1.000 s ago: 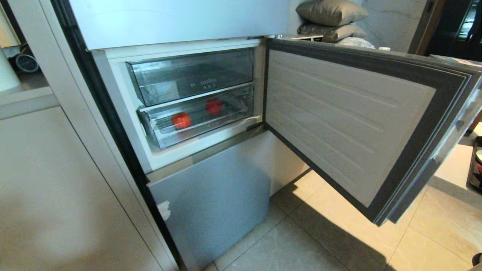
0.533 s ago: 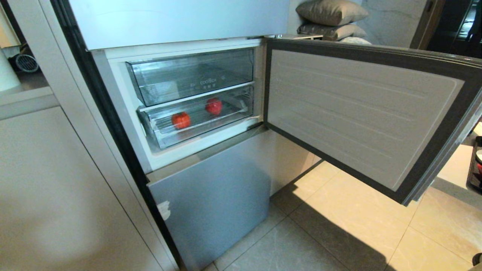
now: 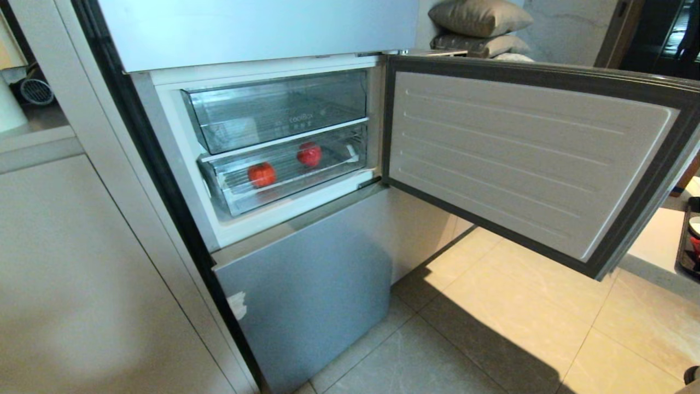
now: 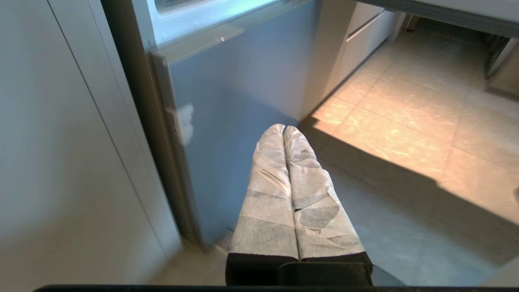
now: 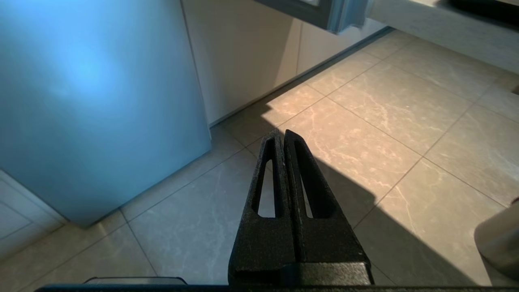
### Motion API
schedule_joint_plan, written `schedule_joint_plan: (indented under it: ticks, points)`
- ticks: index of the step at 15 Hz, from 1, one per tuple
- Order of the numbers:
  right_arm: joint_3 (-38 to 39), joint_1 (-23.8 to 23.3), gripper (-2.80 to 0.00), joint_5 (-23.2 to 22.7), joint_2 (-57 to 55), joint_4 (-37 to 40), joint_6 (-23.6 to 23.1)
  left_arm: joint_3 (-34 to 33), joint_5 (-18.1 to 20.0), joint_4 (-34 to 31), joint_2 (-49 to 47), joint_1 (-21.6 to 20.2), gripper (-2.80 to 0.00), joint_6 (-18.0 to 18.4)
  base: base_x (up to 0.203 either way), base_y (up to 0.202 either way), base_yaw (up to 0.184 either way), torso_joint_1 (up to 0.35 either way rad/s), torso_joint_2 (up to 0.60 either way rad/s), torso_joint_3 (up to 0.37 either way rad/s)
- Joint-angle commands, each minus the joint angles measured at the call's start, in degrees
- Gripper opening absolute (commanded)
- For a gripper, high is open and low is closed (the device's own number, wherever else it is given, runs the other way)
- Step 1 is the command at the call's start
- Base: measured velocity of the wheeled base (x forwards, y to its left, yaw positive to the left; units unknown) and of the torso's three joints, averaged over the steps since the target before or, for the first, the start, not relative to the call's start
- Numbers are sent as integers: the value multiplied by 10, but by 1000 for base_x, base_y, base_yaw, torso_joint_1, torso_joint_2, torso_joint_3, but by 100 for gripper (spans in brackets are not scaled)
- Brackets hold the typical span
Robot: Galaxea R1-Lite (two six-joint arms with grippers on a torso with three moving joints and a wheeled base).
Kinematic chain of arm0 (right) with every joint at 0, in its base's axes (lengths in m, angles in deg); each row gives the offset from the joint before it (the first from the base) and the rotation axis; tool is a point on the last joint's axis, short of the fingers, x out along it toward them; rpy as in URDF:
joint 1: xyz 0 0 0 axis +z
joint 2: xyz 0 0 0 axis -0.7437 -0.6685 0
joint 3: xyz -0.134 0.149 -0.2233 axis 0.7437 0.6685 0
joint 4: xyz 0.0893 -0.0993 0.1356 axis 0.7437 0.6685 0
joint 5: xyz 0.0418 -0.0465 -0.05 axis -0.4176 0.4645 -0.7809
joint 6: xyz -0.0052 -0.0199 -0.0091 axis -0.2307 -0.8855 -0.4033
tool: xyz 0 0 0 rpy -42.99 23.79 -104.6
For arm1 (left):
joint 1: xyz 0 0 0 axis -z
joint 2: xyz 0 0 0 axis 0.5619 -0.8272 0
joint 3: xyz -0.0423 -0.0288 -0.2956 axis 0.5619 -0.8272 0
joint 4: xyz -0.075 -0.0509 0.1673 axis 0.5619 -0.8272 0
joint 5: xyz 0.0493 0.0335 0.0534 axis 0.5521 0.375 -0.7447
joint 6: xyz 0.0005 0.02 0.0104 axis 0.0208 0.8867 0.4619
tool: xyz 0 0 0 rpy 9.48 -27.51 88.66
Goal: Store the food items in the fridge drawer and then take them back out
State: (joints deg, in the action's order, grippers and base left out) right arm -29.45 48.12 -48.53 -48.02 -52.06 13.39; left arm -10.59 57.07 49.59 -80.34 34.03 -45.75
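Two food items lie in the fridge drawer (image 3: 290, 194), the shallow clear lower one with a white-edged front: an orange-red one (image 3: 262, 174) towards its left and a red one (image 3: 309, 154) further back on the right. The drawer sits pushed into the open fridge compartment. Neither arm shows in the head view. My left gripper (image 4: 283, 128), its fingers wrapped in white tape, is shut and empty, low down in front of the silver-grey lower fridge panel (image 4: 239, 113). My right gripper (image 5: 281, 134), black, is shut on nothing above the floor tiles.
The fridge door (image 3: 525, 158) stands swung wide open to the right, at drawer height. A taller clear drawer (image 3: 279, 109) sits above the shallow one. A pale cabinet wall (image 3: 82, 273) stands left of the fridge. Tiled floor (image 3: 492, 339) lies below the door.
The fridge door has swung further open to the right. The two food items and the drawers have not moved.
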Motion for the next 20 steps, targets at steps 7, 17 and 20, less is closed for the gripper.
schedule_joint_plan:
  ticks: [7, 17, 20]
  points:
    - [0, 0, -280, 0, -1, 0, 1, -30, -95, 0, 2, -2, -280, 71, 1, -6, 123, 0, 1, 3]
    - [0, 0, -280, 0, -1, 0, 1, -31, -110, 5, 2, -2, -280, 32, 1, -9, 173, 1, 3, 3]
    - [0, 0, -280, 0, -1, 0, 0, -31, -110, 5, 2, -2, -280, 32, 2, -5, 177, 4, 3, 2]
